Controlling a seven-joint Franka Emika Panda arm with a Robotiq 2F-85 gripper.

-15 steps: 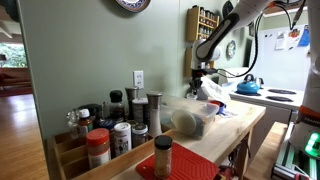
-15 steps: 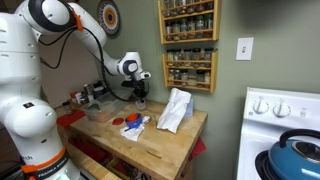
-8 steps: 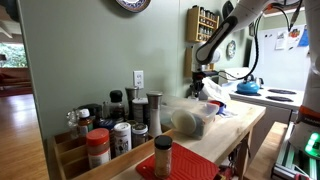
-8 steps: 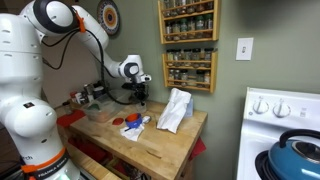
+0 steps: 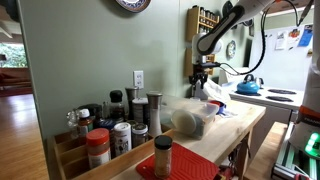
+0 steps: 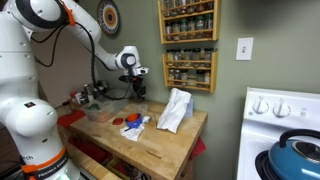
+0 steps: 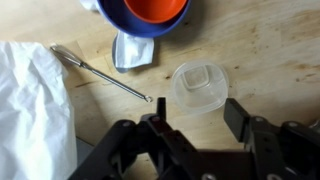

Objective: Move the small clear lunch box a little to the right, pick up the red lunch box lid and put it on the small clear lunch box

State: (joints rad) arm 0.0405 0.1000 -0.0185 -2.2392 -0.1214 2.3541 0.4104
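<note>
Black gripper (image 7: pixel 197 118) hangs over the wooden countertop (image 7: pixel 270 50), fingers spread wide and holding nothing. Just past the tips sits the small clear lunch box (image 7: pixel 200 88), a rounded-square bit of see-through plastic. To its right are a thin metal utensil (image 7: pixel 100 72) and a crumpled white bundle (image 7: pixel 35 110). Nearer the front there's a glossy blue bowl (image 7: pixel 155 31), orange-red inside.

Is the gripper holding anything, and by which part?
Nothing is held. In the wrist view the gripper is open and empty; the small clear lunch box lies clear of it.
</note>
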